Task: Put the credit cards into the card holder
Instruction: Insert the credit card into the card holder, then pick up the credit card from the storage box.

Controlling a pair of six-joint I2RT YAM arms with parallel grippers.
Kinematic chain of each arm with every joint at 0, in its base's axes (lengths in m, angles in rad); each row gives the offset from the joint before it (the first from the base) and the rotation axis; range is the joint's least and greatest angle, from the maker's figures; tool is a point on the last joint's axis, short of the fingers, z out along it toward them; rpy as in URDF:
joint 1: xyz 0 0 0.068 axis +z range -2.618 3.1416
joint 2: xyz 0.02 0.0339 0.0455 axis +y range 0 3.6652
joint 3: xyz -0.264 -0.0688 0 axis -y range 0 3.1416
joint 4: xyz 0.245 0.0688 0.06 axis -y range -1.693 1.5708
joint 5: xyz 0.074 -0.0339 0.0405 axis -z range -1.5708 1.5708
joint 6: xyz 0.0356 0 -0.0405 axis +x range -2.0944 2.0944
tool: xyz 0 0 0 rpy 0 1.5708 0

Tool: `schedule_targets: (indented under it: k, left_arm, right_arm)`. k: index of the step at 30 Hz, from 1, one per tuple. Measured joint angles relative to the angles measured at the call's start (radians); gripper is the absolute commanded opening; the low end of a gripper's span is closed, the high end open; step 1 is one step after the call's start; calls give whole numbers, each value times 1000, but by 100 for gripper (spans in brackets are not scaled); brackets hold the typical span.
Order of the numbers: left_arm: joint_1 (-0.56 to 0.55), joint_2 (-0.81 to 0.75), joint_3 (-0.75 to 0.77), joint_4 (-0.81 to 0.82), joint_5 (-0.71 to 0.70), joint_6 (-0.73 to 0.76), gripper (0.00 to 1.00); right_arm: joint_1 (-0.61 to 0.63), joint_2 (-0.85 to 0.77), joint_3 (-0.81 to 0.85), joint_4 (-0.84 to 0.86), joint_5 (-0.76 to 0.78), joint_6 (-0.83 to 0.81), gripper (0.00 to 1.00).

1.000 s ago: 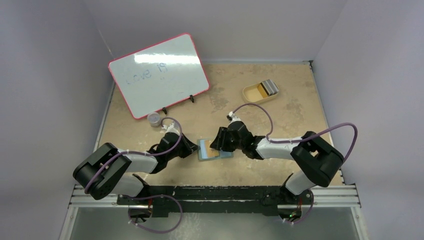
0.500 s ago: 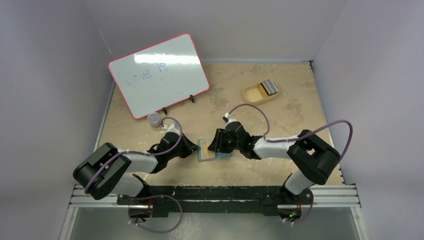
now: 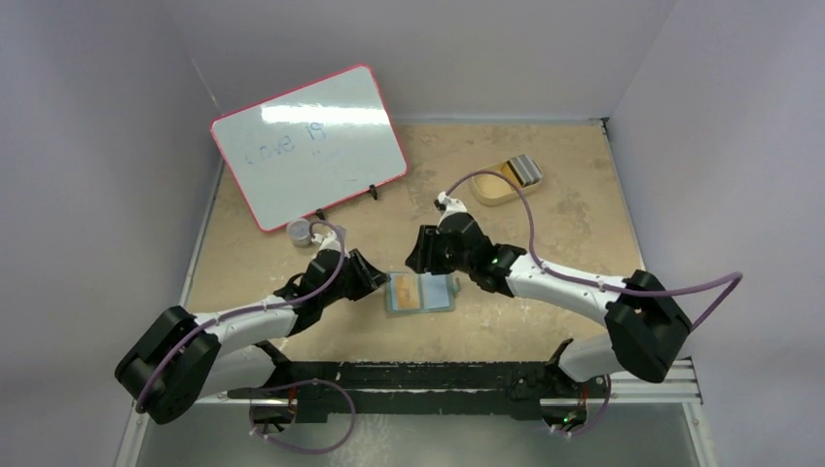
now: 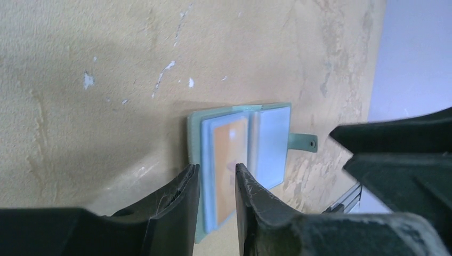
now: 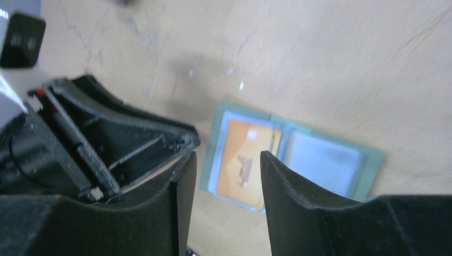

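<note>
A: Now that the card holder (image 3: 438, 293) lies let go, open and flat, I judge one card done: a gold card (image 3: 404, 290) sits in its pale blue pocket, grey-green cover beneath
B: And the claws?
A: Left claw (image 3: 376, 281) has just eased apart a little, empty, holder right before its tips; right claw (image 3: 417, 261) has pulled back, half open, empty, hovering just behind the holder

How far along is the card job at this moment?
Done: a gold card sits in the left-hand pocket of the open card holder. In hand: nothing; left gripper and right gripper hover open near it. Left: the grey and gold cards in the tan tray; the holder's other pocket looks empty.
</note>
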Motion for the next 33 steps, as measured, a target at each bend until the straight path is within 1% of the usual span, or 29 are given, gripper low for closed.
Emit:
schedule_targets:
  k: [3, 4, 7, 11, 17, 20, 24, 28, 33]
  left_arm:
    - [0, -43, 21, -48, -10, 15, 46]
    - [0, -56, 29, -65, -11, 24, 49]
    - [0, -94, 45, -113, -15, 40, 53]
    - [0, -148, 69, -187, -17, 71, 61]
    - [0, -223, 175, -345, -17, 153, 65]
    - [0, -242, 248, -424, -15, 211, 65]
    - [0, -244, 348, -523, 1, 286, 65]
    - [0, -248, 415, -612, 44, 327, 65]
    - [0, -288, 448, -704, 47, 389, 65]
  right_arm:
    - [-31, -2, 76, -61, 50, -72, 52]
    - [-49, 0, 102, -81, 71, -105, 52]
    - [-126, 17, 194, -144, 134, -203, 54]
    - [-244, 60, 319, -193, 242, -340, 55]
    - [-414, 169, 467, -224, 378, -528, 57]
    - [-481, 267, 544, -234, 431, -613, 57]
    - [-541, 413, 621, -241, 484, -716, 59]
    - [-583, 533, 679, -274, 500, -793, 60]
    - [-615, 628, 750, -298, 497, -855, 61]
